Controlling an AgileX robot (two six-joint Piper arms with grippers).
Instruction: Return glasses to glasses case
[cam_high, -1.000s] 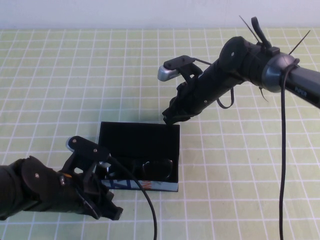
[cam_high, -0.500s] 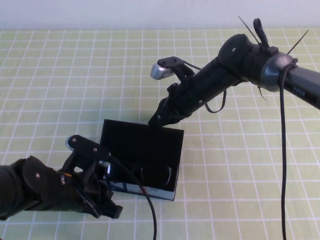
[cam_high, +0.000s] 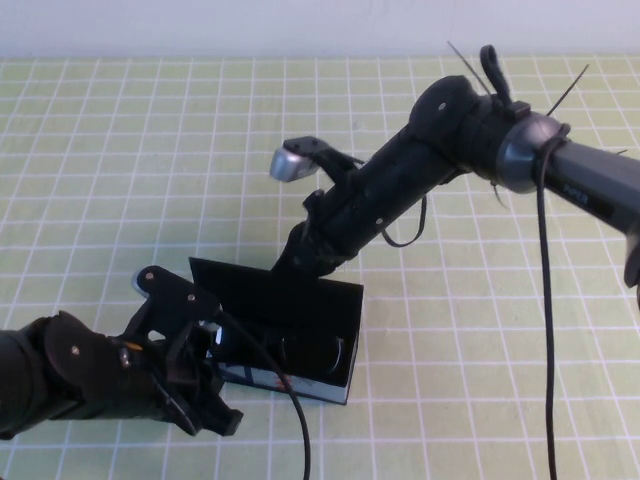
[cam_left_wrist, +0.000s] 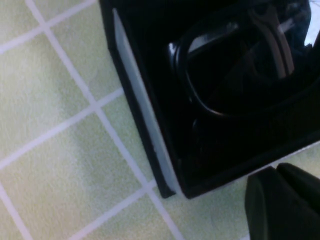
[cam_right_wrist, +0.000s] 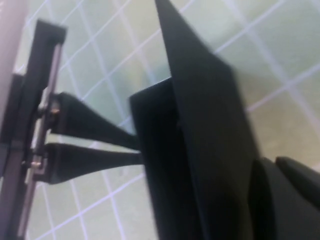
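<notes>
Right fingers (cam_high: 292, 262) on glasses case (cam_high: 300, 335) lid edge

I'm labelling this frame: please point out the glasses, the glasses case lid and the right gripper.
glasses (cam_left_wrist: 235, 65): left wrist view, on one lens inside the case.
glasses case lid (cam_high: 262, 287): high view, on the raised black lid panel.
right gripper (cam_high: 292, 262): high view, at the fingertips against the lid's far edge.

The table (cam_high: 120, 150) has a light green cloth with a white grid. On it lies 1 thing, the black case (cam_high: 290, 335), near the front. The left gripper (cam_high: 215, 415) is at the case's front left corner. The right gripper (cam_high: 285, 268) is at the lid's far edge.
</notes>
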